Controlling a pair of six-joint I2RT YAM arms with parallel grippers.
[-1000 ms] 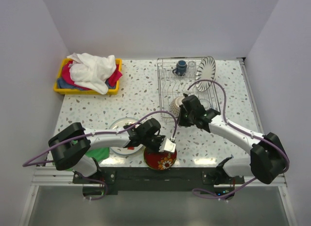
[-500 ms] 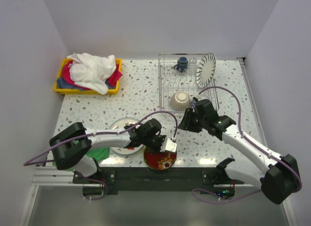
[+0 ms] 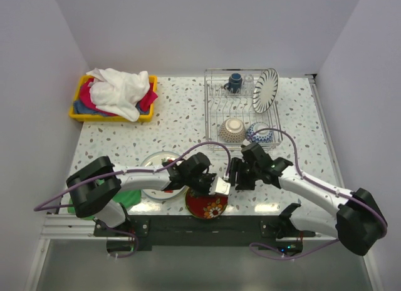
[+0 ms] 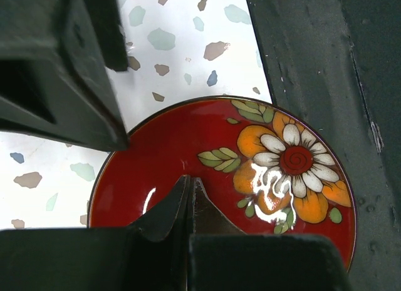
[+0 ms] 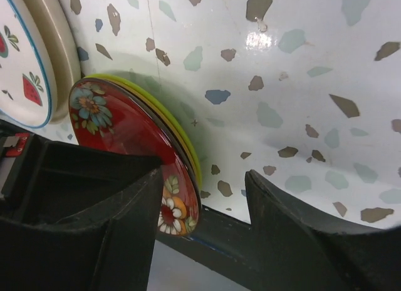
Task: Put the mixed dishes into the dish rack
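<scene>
While the left gripper [image 4: 190,183] hangs over the red floral plate [image 4: 207,131] with its jaws pressed fully together, its own wrist view does not show whether the tips touch the glaze. That plate lies flat at the near edge of the speckled table [image 3: 182,116], between the two arm bases and well outside the dish rack [image 3: 216,106], its rim reaching over the dark front rail. The right gripper [image 5: 203,178] is just beside it on the right, jaws parted and holding nothing, with the plate's rim in the gap between the two fingers; a yellow-green edge [image 5: 183,142] shows under that rim (part of the plate or another dish beneath it, I cannot tell). A strawberry-patterned plate [image 5: 15,59] sits just beyond, under the left forearm. Inside the rack, the white plate with black radial stripes [image 3: 265,91] stands on edge at the far right, the dark blue mug [image 3: 234,83] and a small clear glass [image 3: 248,84] are along the far side, and a pale patterned bowl [image 3: 233,129] sits next to a blue-and-white bowl [image 3: 259,134] at the near end. A yellow bin [image 3: 78,112] heaped with cloths sits at the far left corner.
</scene>
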